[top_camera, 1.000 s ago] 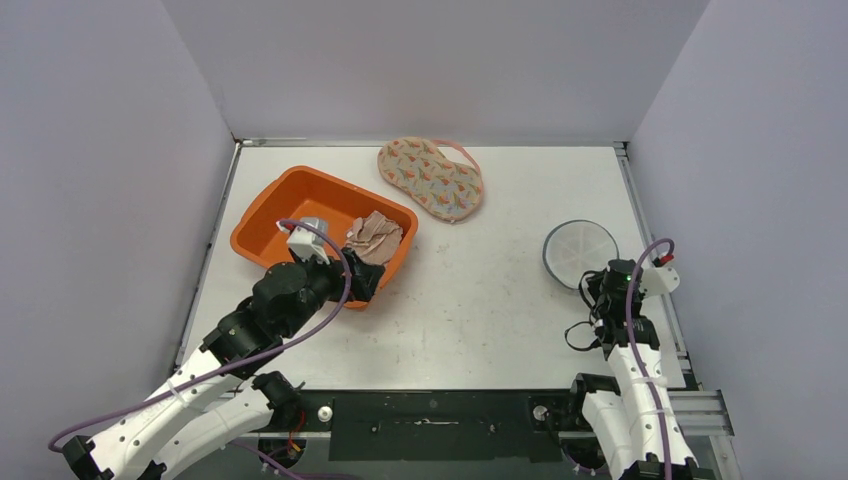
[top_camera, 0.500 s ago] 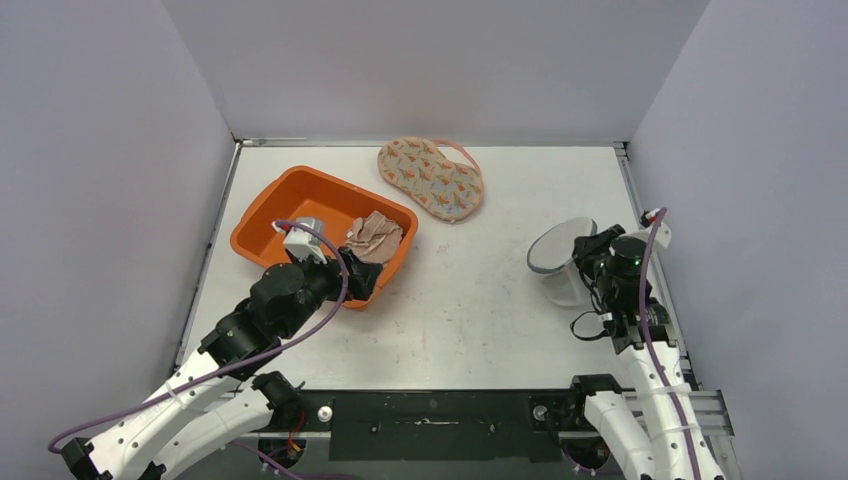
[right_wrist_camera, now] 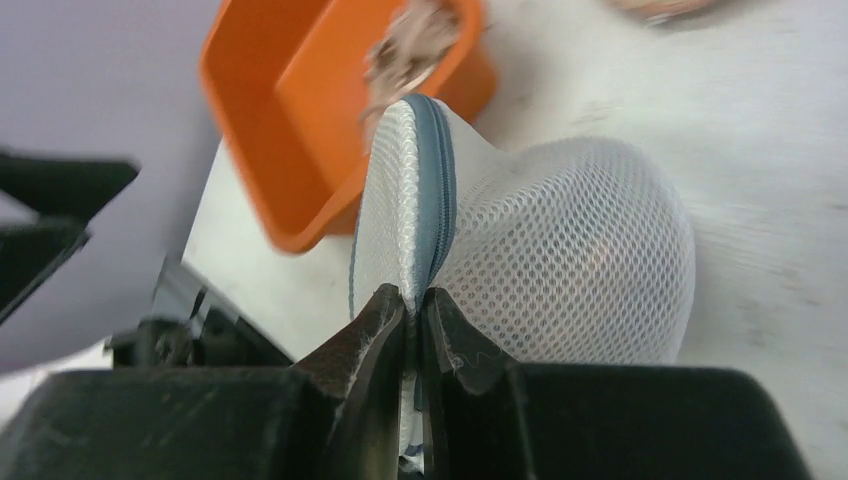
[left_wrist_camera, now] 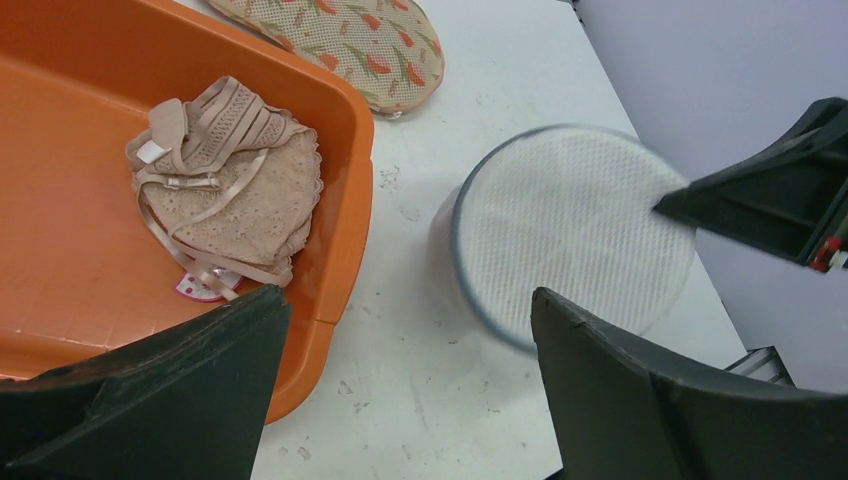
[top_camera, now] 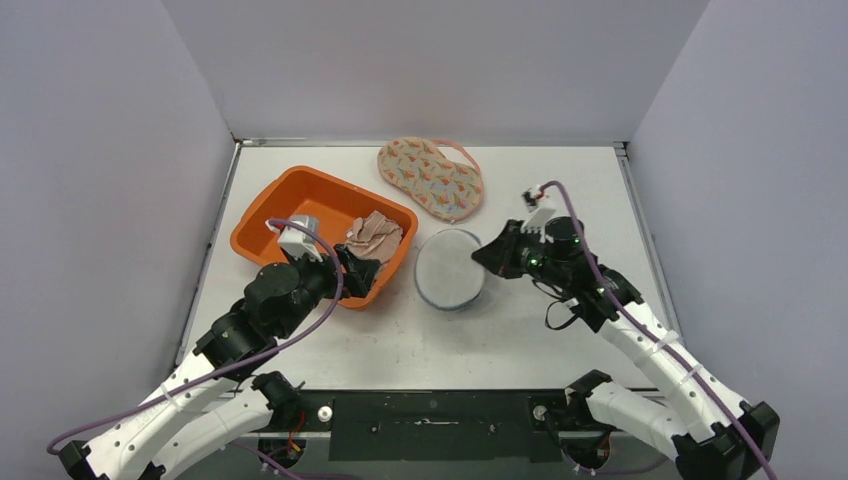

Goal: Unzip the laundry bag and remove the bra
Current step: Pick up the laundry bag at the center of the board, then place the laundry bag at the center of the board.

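Note:
The round white mesh laundry bag (top_camera: 448,268) with a grey zipper rim is held up in the air over the table's middle, just right of the orange tub (top_camera: 262,212). My right gripper (top_camera: 487,257) is shut on the bag's zipper seam, as the right wrist view (right_wrist_camera: 415,300) shows close up, and the bag (right_wrist_camera: 560,250) bulges beyond the fingers. A beige lace bra (top_camera: 376,235) lies in the tub's right corner. My left gripper (top_camera: 355,272) is open and empty over the tub's near right corner. In the left wrist view the bra (left_wrist_camera: 225,190), tub wall (left_wrist_camera: 350,200) and bag (left_wrist_camera: 575,225) all show.
A floral padded piece (top_camera: 430,178) with a pink strap lies at the back centre, behind the tub and the bag. It also shows in the left wrist view (left_wrist_camera: 340,35). Grey walls close in the table on three sides.
My right gripper lifted the laundry bag from the right side of the table and carried it left to the middle, holding it up off the table. The left gripper has barely moved.

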Controlling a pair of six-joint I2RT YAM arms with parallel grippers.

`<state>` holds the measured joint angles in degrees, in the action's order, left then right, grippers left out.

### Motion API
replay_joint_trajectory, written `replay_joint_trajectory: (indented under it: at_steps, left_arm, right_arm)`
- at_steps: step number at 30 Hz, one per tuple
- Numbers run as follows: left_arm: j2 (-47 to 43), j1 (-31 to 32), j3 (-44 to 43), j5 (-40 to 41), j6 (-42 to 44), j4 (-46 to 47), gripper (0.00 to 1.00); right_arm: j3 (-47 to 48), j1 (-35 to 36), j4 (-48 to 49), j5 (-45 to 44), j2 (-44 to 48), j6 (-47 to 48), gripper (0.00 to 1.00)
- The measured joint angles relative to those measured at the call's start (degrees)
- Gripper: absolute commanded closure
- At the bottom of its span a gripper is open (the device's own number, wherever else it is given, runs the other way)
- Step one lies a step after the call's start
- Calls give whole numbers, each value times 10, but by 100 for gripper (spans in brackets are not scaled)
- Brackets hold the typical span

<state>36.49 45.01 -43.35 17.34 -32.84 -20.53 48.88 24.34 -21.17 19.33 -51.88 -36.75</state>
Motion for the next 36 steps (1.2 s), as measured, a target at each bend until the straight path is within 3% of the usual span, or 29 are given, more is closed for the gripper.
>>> replay_joint_trajectory:
  at_steps: [5, 14, 23, 28, 31, 36]
  left_arm:
    - [-3, 0, 0, 0, 0, 1, 10]
    - [19, -1, 16, -36, -8, 8, 8]
    - [52, 16, 132, -106, -120, 85, 4]
    - [49, 77, 171, -68, -227, 116, 4]
    - [54, 146, 170, -13, -294, 143, 4]
    - [121, 240, 149, 72, -371, 162, 0]
  right_arm:
    - [-17, 133, 68, 4, -40, 0, 95]
    - [-138, 135, 122, -72, -36, -17, 95]
    - [-268, 131, 152, -166, 103, -136, 95]
    - [-329, 137, 172, -213, 146, -250, 95]
    - [-341, 158, 175, -245, 150, -304, 95]
    - [-341, 217, 183, -302, 149, -365, 95]
